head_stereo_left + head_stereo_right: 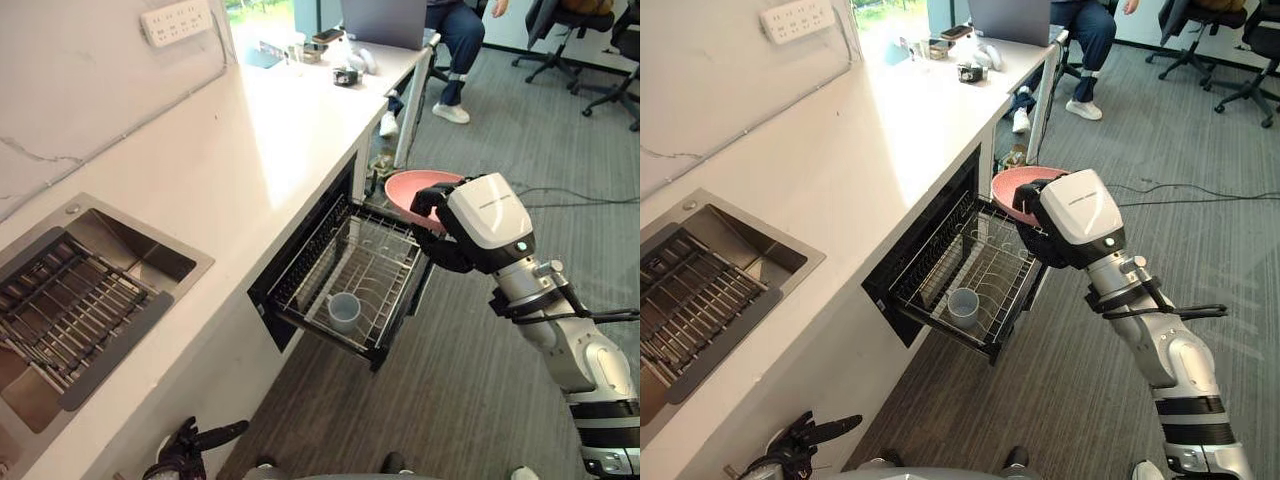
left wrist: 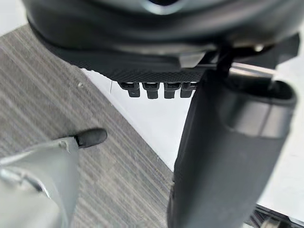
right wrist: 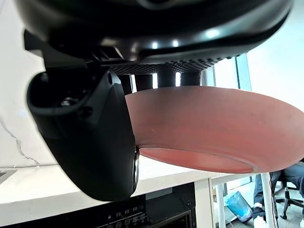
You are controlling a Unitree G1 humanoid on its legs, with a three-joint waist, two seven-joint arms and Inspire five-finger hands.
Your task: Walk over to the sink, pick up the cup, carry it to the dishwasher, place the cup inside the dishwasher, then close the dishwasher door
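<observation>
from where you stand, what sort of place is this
Probably an office kitchenette: a white counter with a steel sink, an open dishwasher rack holding a cup, and office chairs on carpet beyond. The right hand holds a pink bowl.

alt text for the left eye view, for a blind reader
The robot's right hand grips a pink bowl at the far end of the pulled-out dishwasher rack, where a pale cup stands upright. A white counter with a steel sink runs along the left.

Right robot hand (image 1: 440,205) raised, clamping bowl (image 1: 405,186) — left robot hand (image 1: 181,455) low.
</observation>
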